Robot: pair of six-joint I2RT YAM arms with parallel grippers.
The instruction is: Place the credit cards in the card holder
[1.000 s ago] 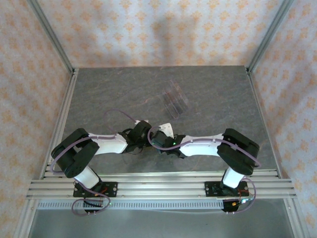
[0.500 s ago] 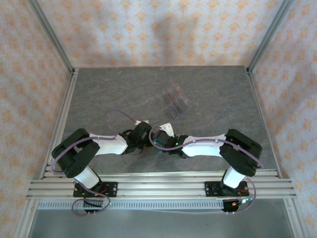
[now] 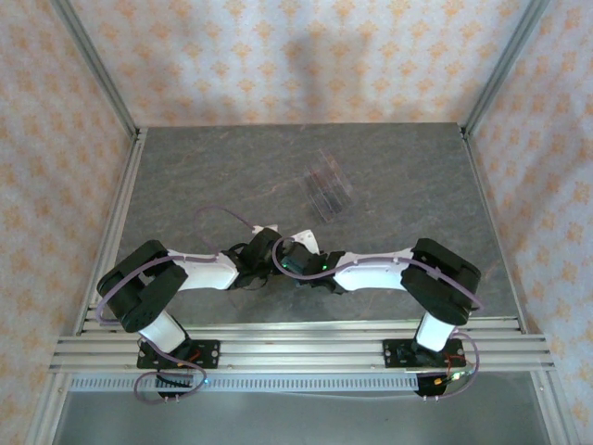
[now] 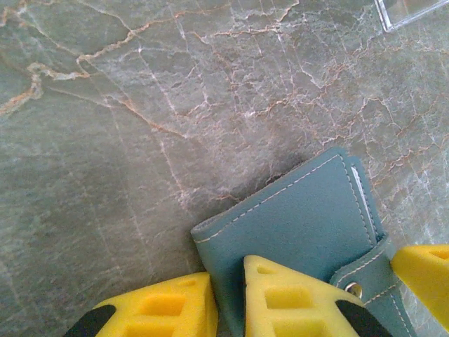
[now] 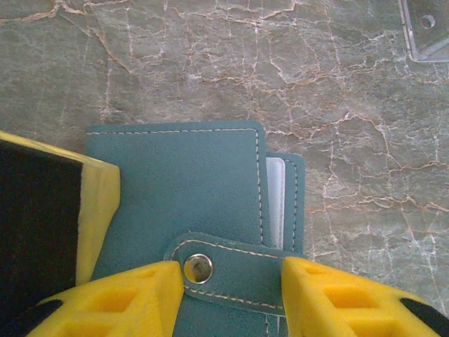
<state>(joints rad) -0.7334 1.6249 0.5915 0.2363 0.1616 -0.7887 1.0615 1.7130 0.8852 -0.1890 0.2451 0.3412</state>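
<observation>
The wallet (image 5: 182, 189) is pinched by the left fingers (image 4: 295, 302), its strap (image 5: 238, 270) straddled by the spread right fingers (image 5: 337, 295); filling is judged unstarted.

Matt leather wallet (image 5: 182, 182), clear-plastic card holder (image 5: 429, 31)

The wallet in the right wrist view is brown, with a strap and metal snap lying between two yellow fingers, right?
Not brown: the wallet is teal, as the right wrist view shows. The rest stands: its strap with the metal snap lies between the yellow fingers of the right gripper.
</observation>
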